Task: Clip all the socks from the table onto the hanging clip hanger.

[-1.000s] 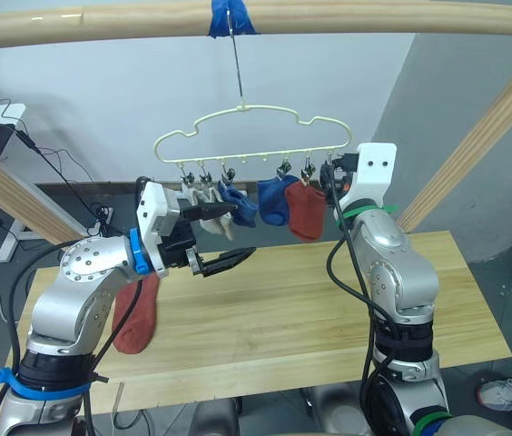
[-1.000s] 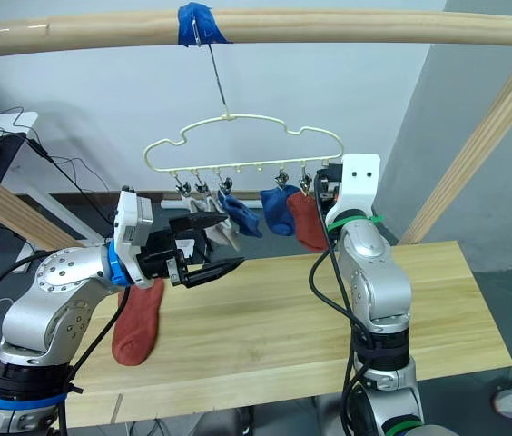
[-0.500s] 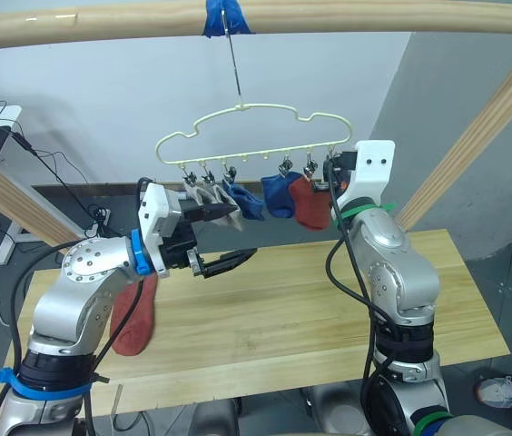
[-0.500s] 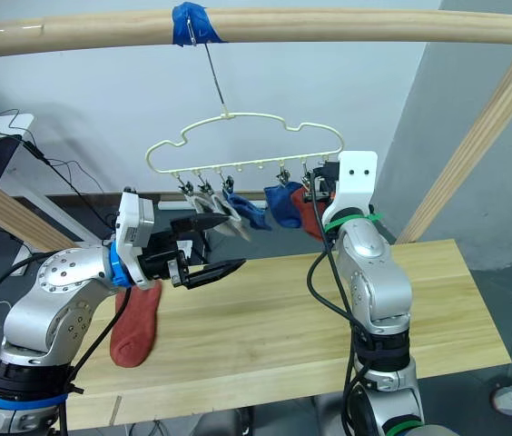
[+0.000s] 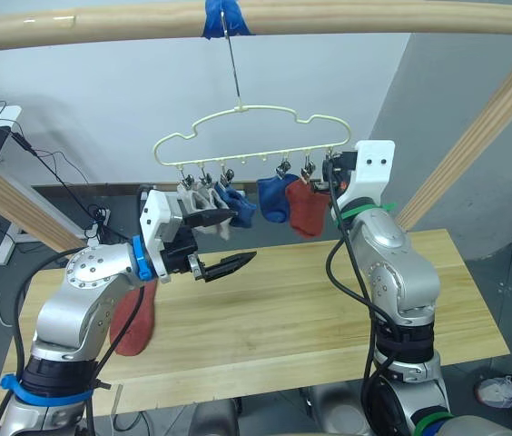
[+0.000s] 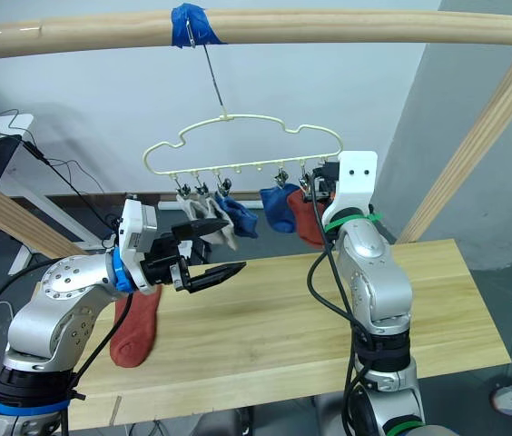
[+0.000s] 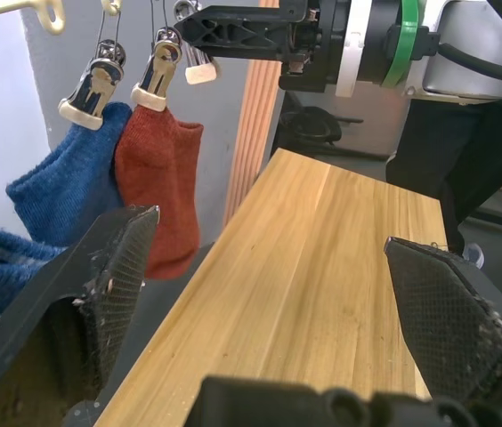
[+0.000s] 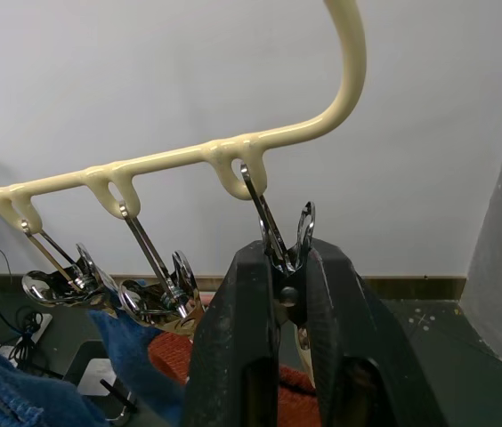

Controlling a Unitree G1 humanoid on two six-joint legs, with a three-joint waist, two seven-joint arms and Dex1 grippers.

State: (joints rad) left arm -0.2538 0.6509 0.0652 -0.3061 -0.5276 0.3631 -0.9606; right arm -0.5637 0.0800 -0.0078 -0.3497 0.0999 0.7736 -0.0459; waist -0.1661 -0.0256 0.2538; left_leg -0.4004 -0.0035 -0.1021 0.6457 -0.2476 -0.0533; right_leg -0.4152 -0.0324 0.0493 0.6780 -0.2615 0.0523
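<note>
The hung socks [image 5: 265,202] have swung back under the clip hanger [image 5: 247,136]. The left gripper [image 5: 222,243], wide and empty, has held its height; the right gripper [image 8: 285,302] stays pinched on the end clip [image 8: 283,233]. 1 rust-red sock [image 5: 134,316] remains on the table [image 5: 310,309].

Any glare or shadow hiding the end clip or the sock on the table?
Left eye view: glare streaks only the pole; the rust-red sock shows, partly behind the left arm. Right wrist view: small highlights on the end clip, readable in the right gripper.
</note>
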